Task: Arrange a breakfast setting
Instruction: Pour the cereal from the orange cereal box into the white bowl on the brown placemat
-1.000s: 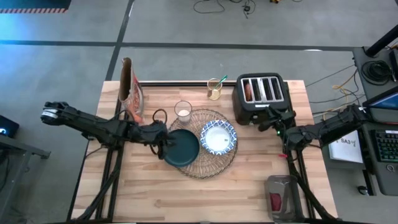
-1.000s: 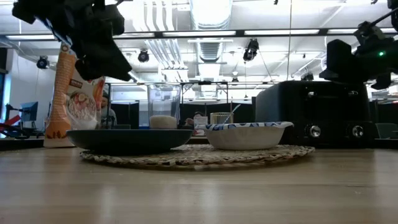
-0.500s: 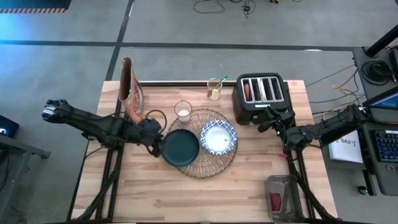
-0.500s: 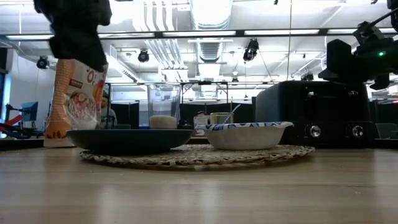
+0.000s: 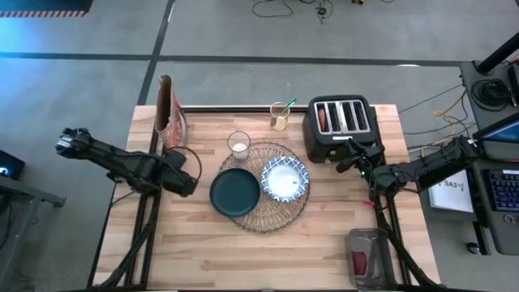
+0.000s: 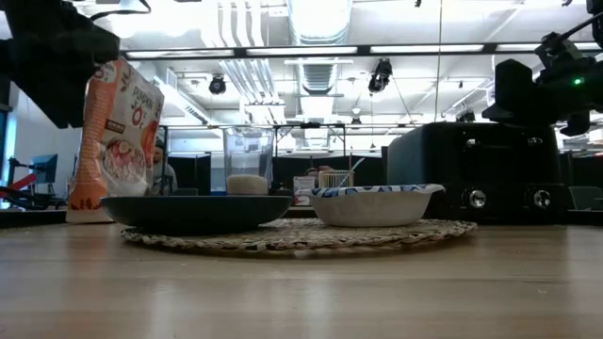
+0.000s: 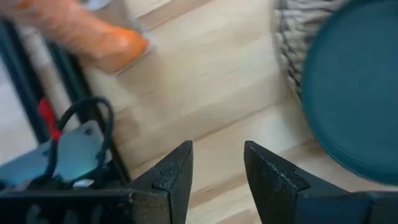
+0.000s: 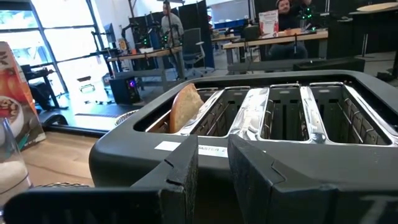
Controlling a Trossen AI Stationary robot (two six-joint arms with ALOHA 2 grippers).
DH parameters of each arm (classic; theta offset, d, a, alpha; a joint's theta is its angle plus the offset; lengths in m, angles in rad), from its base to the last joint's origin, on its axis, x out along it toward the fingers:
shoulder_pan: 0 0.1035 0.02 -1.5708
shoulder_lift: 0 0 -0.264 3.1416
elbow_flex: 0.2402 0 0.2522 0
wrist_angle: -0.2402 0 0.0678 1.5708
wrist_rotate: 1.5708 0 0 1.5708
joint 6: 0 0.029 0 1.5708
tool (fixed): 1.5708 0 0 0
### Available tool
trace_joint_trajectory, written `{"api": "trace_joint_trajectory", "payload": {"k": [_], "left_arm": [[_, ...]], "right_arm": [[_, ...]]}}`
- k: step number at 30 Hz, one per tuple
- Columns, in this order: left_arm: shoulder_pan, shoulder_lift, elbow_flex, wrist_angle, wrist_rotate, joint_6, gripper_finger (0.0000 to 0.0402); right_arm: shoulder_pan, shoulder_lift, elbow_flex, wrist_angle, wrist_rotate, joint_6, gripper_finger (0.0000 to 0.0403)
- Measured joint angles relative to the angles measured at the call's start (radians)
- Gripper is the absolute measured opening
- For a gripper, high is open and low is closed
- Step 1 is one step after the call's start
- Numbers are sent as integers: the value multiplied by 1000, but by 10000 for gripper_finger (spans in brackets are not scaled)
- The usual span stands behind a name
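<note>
Teal plate sits on woven placemat, beside patterned bowl; glass at mat's far edge. Left claw w/ narrow gap, empty, over surface beside plate. Right claw slightly parted, empty, beside toaster.

Colours I see from my station: placemat tan, open woven spiral. Plate dark teal, plain. Bowl white inside, blue pattern round rim. Glass clear, white contents at bottom. Toaster black, silver slot edges, brown slice in one slot. Cereal bag orange and white. Table pale wood planks. Both arms dark.
</note>
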Motion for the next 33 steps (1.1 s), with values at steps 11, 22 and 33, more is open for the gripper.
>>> {"api": "trace_joint_trajectory", "payload": {"k": [11,22,33], "left_arm": [[0,20,-1,-173,-58,-225,175],[5,26,-28,-189,-265,-361,290],[114,65,-120,-188,-509,-478,293]], "right_arm": [[0,0,0,0,0,0,79],[0,0,0,0,0,0,79],[0,0,0,0,0,0,79]]}}
